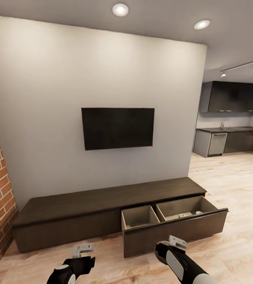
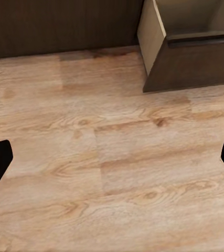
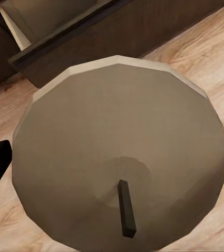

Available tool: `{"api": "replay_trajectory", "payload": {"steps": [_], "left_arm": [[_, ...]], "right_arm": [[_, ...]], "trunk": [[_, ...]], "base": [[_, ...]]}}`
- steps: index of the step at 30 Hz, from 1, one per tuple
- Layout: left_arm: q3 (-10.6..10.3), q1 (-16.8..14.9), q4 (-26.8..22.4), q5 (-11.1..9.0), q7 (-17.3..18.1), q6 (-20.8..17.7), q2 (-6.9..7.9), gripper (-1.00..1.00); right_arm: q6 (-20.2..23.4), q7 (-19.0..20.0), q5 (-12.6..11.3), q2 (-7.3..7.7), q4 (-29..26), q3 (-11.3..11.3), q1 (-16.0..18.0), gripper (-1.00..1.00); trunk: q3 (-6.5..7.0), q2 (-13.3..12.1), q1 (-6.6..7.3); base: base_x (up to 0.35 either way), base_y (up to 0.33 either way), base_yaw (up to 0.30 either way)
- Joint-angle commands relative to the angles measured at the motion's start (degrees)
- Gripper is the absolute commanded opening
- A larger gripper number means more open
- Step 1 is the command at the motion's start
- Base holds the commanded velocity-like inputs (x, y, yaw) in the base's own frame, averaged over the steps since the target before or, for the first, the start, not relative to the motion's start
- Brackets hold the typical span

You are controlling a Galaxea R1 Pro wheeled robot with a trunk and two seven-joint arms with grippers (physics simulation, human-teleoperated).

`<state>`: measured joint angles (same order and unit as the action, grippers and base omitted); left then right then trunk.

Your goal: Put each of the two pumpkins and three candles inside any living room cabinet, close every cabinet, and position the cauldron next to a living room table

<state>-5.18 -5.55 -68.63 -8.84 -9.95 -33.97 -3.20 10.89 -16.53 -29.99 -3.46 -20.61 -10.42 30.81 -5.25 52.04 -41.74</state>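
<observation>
Holding a candle (image 3: 119,152) wick-up between the right gripper (image 1: 173,241) jaws at 5 o'clock; left gripper (image 1: 83,249) at 7 o'clock, spread wide and empty over bare floor (image 2: 106,157). Just beyond, at 1 o'clock: the cabinet (image 1: 83,205) with a drawer (image 1: 181,221) pulled open, something pale already lying inside. Judged mid-delivery of a candle; next calls for reaching forward over the open drawer, lowering, releasing.

The cabinet (image 1: 102,213) is showing dark brown with beige drawer insides. The candle (image 3: 117,157) is looking off-white, its wick (image 3: 126,208) dark, over pale wood-grain floor (image 2: 112,173).
</observation>
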Motion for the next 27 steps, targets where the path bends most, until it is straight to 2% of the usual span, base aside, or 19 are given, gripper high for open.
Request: {"api": "replay_trajectory", "payload": {"steps": [1,15,27], "left_arm": [[-0.04,-0.01,-0.35,-0.61,-0.50,-0.19,0.01,1.00],[0.22,0.01,-1.02,-0.44,-0.62,-0.04,0.02,1.00],[0.25,0.01,-0.93,-0.39,-0.69,-0.04,0.01,1.00]], "right_arm": [[0.29,-0.45,-0.35,0.04,-0.11,-0.34,0.05,-1.00],[0.28,-0.44,-0.29,-0.12,-0.14,0.13,0.06,-1.00],[0.20,-0.44,-0.23,-0.31,-0.21,0.05,0.05,-1.00]], "trunk": [[-0.18,0.10,-0.04],[-1.37,0.10,-0.04],[-1.68,0.10,-0.04]], "base": [[0.100,-0.066,-0.122],[0.231,-0.192,-0.117],[0.278,-0.167,-0.022]]}}
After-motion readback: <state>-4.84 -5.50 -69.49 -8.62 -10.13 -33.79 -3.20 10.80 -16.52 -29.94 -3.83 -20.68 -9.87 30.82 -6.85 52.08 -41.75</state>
